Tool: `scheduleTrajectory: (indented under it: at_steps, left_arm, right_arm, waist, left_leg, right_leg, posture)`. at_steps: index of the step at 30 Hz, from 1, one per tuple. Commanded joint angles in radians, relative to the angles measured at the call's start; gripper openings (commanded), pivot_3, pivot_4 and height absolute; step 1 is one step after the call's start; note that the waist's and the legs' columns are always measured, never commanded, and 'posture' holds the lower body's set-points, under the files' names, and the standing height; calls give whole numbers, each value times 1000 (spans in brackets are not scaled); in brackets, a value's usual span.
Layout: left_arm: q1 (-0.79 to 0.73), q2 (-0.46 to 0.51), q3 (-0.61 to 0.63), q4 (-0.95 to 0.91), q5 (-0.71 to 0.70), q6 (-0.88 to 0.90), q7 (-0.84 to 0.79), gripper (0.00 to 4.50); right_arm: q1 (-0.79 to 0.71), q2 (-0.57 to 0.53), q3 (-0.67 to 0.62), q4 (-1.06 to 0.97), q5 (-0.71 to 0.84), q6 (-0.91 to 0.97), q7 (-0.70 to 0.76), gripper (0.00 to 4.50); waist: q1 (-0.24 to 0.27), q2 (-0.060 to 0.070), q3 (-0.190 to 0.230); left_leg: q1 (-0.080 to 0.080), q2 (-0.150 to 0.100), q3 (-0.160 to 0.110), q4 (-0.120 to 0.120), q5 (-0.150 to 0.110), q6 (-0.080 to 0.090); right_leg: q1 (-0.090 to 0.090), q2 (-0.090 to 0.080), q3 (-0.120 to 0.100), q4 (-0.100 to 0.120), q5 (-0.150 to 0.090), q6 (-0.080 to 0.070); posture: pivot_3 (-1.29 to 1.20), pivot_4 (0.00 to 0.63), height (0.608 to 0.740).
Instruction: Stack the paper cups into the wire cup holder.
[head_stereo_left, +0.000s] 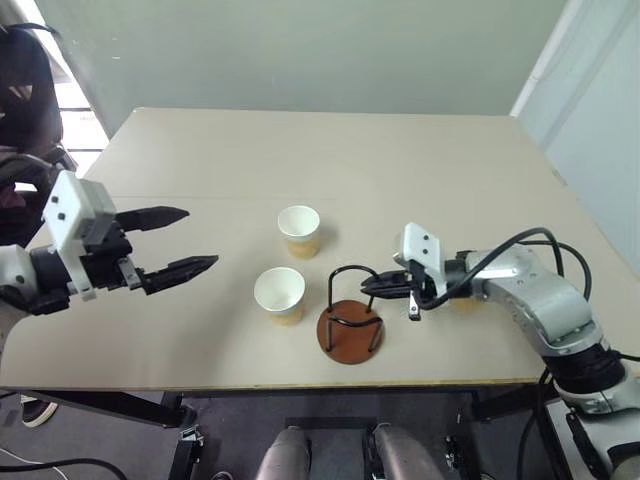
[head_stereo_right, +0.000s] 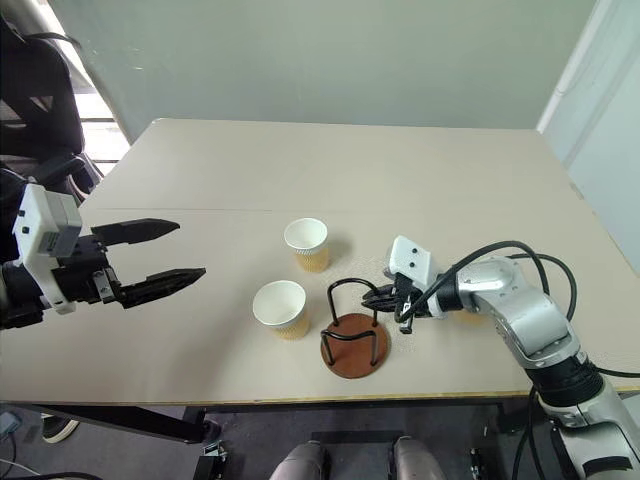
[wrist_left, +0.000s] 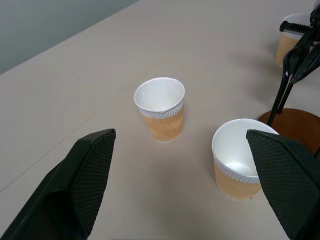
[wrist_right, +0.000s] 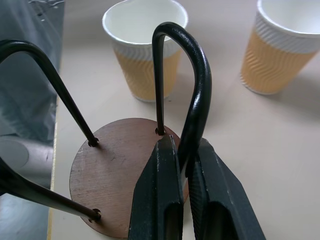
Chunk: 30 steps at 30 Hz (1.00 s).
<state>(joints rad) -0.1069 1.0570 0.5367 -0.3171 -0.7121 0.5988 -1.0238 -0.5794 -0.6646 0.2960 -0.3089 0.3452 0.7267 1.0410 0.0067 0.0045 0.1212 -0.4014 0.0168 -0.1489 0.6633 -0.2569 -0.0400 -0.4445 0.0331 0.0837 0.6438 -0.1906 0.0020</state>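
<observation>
— Tan paper cups, where do they sit?

— Two stand upright on the beige table: one cup farther back, another cup nearer the front edge, just left of the wire cup holder. A third cup stands behind the right arm.

— And the holder?

— Its brown disc rests near the table's front edge, black loops rising.

— The grippers?

— The right gripper is pinched closed on one wire loop. The left gripper hovers wide open, empty, left of the cups.
</observation>
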Motion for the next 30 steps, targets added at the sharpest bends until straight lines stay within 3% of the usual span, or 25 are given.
scheduleTrajectory:
  at_steps: [1,11,15,25,30]
  left_arm:
    - [2,10,43,-22,-3,3,2,4500]
    - [18,9,57,-37,-6,9,7,4500]
    - [20,10,65,-42,-9,13,6,4500]
    - [-10,27,72,-56,-30,23,-6,4500]
    - [-74,38,81,-25,-66,31,-7,4500]
  right_arm:
    - [-24,-3,-4,7,-4,-47,27,68]
    - [-53,15,36,85,-57,-121,54,68]
    - [-60,28,40,93,-66,-122,52,1032]
    - [-71,-28,28,71,-76,-125,111,4462]
    - [-143,-159,-56,66,-51,-165,202,4489]
  waist:
    - [0,0,0]
    - [-1,0,0]
    - [-1,0,0]
    - [0,-1,0]
    - [2,-1,0]
  left_leg:
    - [0,0,0,0,0,0]
    - [0,0,0,0,0,0]
    - [0,0,0,0,0,0]
    - [-1,0,0,-1,0,-1]
    - [-3,0,0,0,-1,-1]
  right_leg:
    - [0,0,0,0,0,0]
    - [0,0,0,0,0,0]
    - [0,0,0,0,0,0]
    - [-1,0,0,0,0,0]
    - [-2,0,0,-1,0,0]
  posture:
    - [0,150,740]
    - [0,150,740]
    - [0,150,740]
    - [0,150,740]
    - [0,150,740]
